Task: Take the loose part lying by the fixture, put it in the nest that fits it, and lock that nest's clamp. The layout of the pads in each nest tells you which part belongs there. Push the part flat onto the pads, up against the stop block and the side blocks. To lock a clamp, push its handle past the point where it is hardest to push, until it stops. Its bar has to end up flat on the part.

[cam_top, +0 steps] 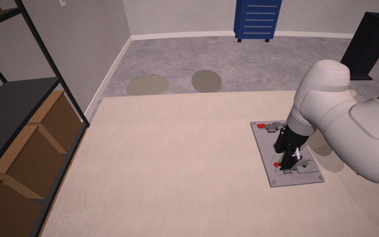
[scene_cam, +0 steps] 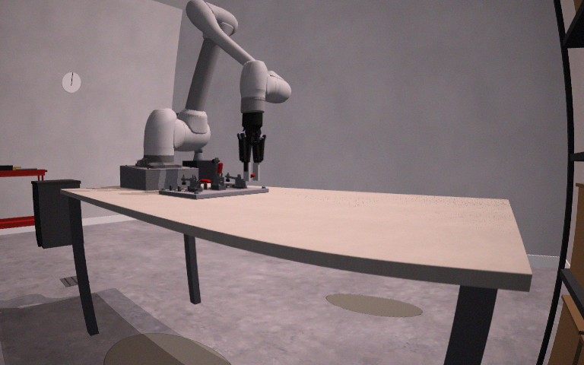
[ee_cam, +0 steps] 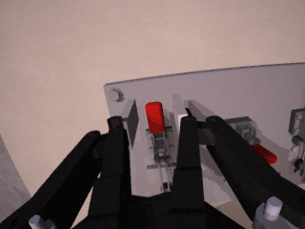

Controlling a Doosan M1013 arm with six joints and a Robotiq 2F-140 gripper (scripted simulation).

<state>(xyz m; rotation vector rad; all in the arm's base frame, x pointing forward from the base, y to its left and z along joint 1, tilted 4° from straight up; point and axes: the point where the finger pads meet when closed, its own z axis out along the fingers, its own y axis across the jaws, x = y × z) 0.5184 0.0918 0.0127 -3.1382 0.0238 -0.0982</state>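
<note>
The loose part is indistinct beneath the tool point(cam_top: 281, 162) point(scene_cam: 251, 172) point(ee_cam: 156, 119).

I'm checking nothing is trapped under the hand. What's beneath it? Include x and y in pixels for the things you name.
Below the hand point(cam_top: 278, 161) point(scene_cam: 252, 175) point(ee_cam: 154, 107), a red handle point(cam_top: 276, 164) point(scene_cam: 252, 175) point(ee_cam: 155, 117) shows between open fingers. The fingers cover parts of the plate point(cam_top: 296, 181) point(scene_cam: 223, 193) point(ee_cam: 205, 86).

The top view looks steeply down across the surface point(cam_top: 173, 156) point(scene_cam: 344, 223); the exterior looks level from farther off; the wrist looks down closely past the gripper point(cam_top: 289, 160) point(scene_cam: 252, 172) point(ee_cam: 154, 119). All share the plate point(cam_top: 265, 156) point(scene_cam: 198, 195) point(ee_cam: 143, 91).
</note>
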